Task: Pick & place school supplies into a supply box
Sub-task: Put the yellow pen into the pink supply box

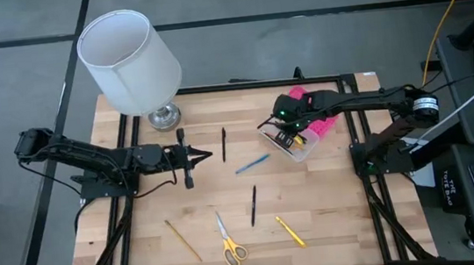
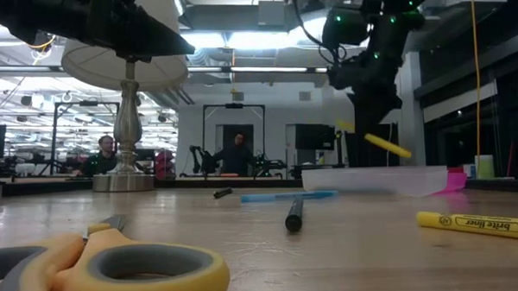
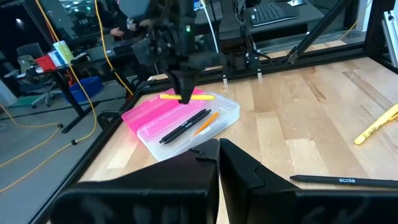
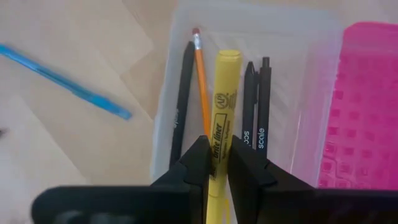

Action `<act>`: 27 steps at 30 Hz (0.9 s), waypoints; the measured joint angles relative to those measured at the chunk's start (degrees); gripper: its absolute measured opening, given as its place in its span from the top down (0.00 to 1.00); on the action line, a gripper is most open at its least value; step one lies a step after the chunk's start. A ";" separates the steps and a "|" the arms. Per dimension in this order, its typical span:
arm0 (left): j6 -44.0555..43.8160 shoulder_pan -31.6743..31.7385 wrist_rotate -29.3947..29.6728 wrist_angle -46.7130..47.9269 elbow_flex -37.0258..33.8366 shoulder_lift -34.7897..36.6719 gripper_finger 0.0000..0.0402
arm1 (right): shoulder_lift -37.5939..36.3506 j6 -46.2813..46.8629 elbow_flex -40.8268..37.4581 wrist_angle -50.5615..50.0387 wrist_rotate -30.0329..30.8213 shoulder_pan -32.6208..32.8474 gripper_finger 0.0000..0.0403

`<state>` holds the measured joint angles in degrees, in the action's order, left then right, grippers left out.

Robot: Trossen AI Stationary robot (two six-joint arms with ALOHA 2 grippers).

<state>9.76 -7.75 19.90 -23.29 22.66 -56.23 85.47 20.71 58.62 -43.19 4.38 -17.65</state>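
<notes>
Right end effector (image 4: 215,163) clamps a yellow highlighter (image 4: 222,106) over the open supply box (image 1: 295,141) near the surface's right edge; your next move: lower, release it beside the pens inside.

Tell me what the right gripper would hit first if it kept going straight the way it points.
Likely the clear base of the supply box: the right gripper, holding a yellow highlighter, points down into it, over pens and a pencil already inside.
</notes>
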 joint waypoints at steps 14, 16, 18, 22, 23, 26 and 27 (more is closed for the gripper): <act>0.02 -0.01 0.00 0.00 0.02 0.00 0.99 | 0.00 -4.57 -7.84 10.45 0.46 -0.02 0.89; 0.02 -0.01 0.00 0.00 0.02 0.00 0.99 | 0.00 -5.58 -8.77 12.25 0.46 -0.02 0.89; 0.02 0.00 0.00 -0.01 0.02 -0.01 1.00 | 0.00 -6.11 -10.03 14.20 0.46 -0.02 0.89; 0.02 0.00 0.01 -0.01 0.02 0.00 1.00 | 0.00 -6.08 -10.70 14.85 0.46 -0.02 0.89; 0.02 0.00 0.02 0.00 0.02 0.00 1.00 | 0.00 -6.08 -10.74 14.81 0.46 -0.02 0.89; 0.02 -0.01 0.02 -0.01 0.02 0.00 1.00 | 0.00 -6.08 -10.75 14.79 0.46 -0.02 0.89; 0.02 0.00 0.02 -0.01 0.02 0.00 1.00 | 0.00 -6.14 -10.75 14.79 0.46 -0.02 0.89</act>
<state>9.78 -7.75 19.92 -23.30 22.68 -56.23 85.47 14.57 47.88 -28.40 4.84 -17.67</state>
